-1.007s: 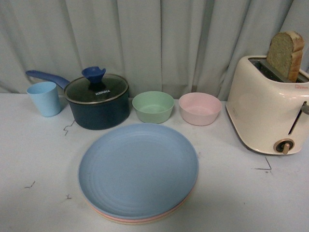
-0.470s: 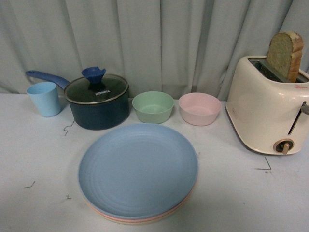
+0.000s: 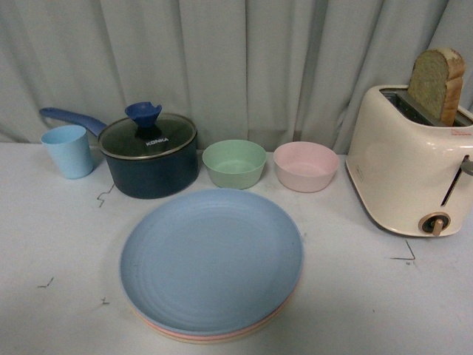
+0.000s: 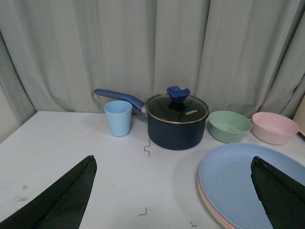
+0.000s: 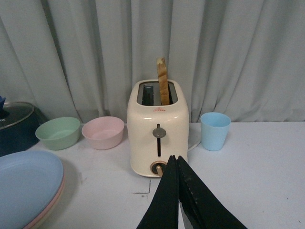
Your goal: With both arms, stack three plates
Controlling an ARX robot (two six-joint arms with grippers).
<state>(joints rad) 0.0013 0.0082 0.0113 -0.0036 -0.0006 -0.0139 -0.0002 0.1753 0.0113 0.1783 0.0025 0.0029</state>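
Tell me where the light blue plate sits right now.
In the front view the light blue plate lies centre-front on the table, topping the pink and cream plates, just in front of the green bowl.

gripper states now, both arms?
Left gripper: open, jaws spread wide, holding nothing.
Right gripper: shut, jaws together, nothing between them.

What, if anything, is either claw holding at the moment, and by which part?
Nothing is held. The left claw is open and empty; the right claw is shut on nothing. The plates lie stacked, untouched.
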